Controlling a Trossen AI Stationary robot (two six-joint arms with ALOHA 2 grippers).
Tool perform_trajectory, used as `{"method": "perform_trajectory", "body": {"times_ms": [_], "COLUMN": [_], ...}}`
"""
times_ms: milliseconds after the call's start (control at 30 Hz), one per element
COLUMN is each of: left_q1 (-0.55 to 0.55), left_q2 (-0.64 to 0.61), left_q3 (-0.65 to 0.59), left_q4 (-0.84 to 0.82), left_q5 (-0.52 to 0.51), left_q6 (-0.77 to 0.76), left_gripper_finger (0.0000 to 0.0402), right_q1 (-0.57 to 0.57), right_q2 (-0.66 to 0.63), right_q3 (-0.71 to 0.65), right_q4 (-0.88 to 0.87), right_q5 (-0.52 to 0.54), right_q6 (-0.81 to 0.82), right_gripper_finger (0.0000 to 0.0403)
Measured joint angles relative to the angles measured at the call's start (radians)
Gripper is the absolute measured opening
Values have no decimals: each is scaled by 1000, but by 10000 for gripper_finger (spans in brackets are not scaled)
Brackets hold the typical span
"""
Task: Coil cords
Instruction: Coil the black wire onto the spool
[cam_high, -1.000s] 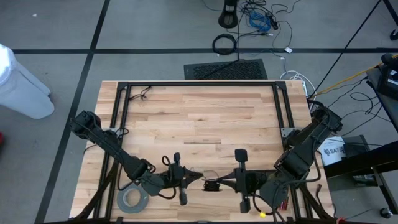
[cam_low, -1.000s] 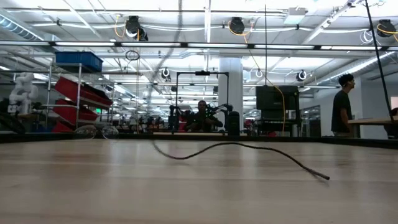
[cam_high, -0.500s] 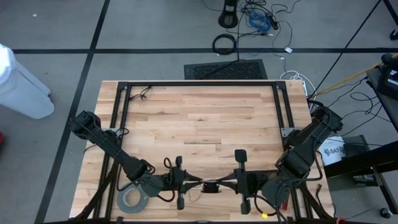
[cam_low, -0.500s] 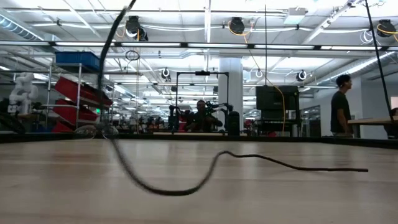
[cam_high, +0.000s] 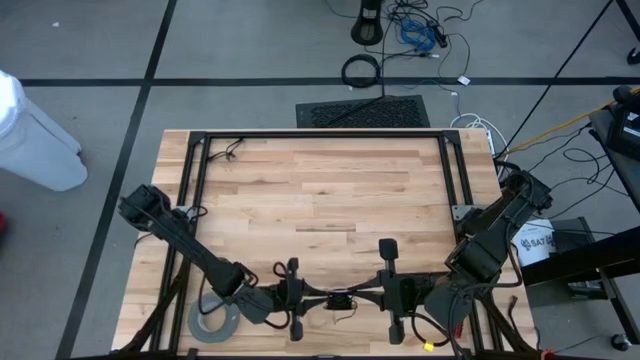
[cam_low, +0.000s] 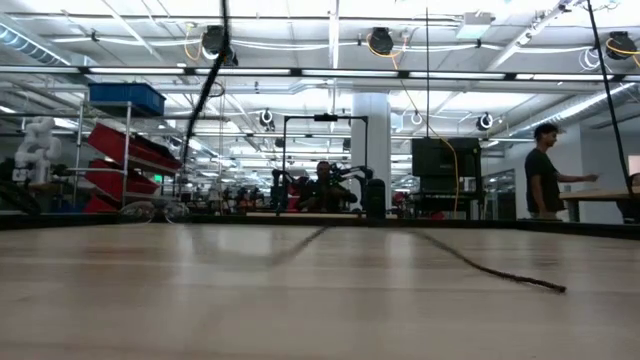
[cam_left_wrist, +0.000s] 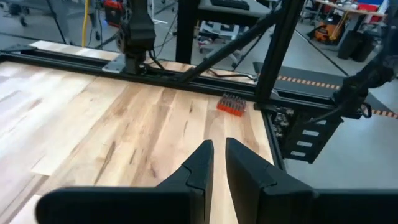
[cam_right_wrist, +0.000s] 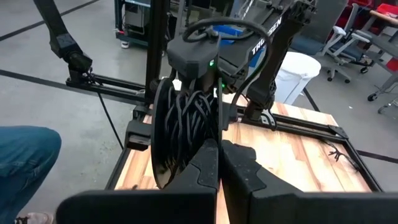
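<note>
The left hand (cam_high: 318, 297) and the right hand (cam_high: 358, 297) faced each other fingertip to fingertip at the near edge of the wooden worktop (cam_high: 320, 190). The small round black disc (cam_high: 341, 298) sat in the short space between them.

The right hand was clenched, its two fingers (cam_right_wrist: 205, 163) pressed together with no gap. The disc stood upright at their tips, gripped at its lower edge, with dark turns of cord wound across its face. Just beyond the disc, seen from the right wrist, was the body of the left arm.

The left hand was released. Its fingers (cam_left_wrist: 200, 167) stood a narrow slit apart, bare wood showed through the slit, and nothing could be seen between them. Ahead of this hand a small red object (cam_left_wrist: 231, 104) lay on the worktop near the black frame rail.

The thin dark cord (cam_low: 510, 277) was partly loose. At worktop height, one stretch lay flat on the wood with its free end well away from both hands. Another stretch rose steeply as a blurred dark line and left the top of that view. From above, only faint loops of it could be made out on the wood just beneath the two hands.

The grey tape roll (cam_high: 213, 318) lay flat behind the left hand, beside that arm's wrist. A person (cam_low: 545, 170) stood far back in the room.
</note>
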Motion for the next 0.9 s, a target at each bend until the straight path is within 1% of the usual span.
{"method": "perform_trajectory", "body": {"times_ms": [300, 367, 500, 567, 633, 700, 800, 900], "left_q1": [-11, -24, -50, -66, -79, -81, -79, -82], "left_q2": [10, 9, 8, 16, 27, 36, 61, 109], "left_q3": [0, 0, 0, 0, 0, 0, 0, 0], "left_q4": [2, 30, 114, 152, 159, 155, 216, 285], "left_q5": [2, 7, 104, 130, 153, 163, 163, 186], "left_q6": [-24, -24, -26, -33, -34, -26, -47, -43], "left_gripper_finger": [48, 48, 49, 59, 79, 109, 165, 220], "right_q1": [0, 0, 0, 0, 0, 0, 0, -1], "right_q2": [0, 0, 0, 0, 0, 0, 0, 0], "right_q3": [0, 0, 0, 0, 0, 0, 0, 0], "right_q4": [-1, -2, -8, -8, -8, -8, -8, -8], "right_q5": [0, 0, 0, 0, 0, 2, 8, 29], "right_q6": [0, 0, 0, 1, 1, 1, 2, 2], "right_gripper_finger": [0, 0, 0, 0, 0, 0, 0, 0]}}
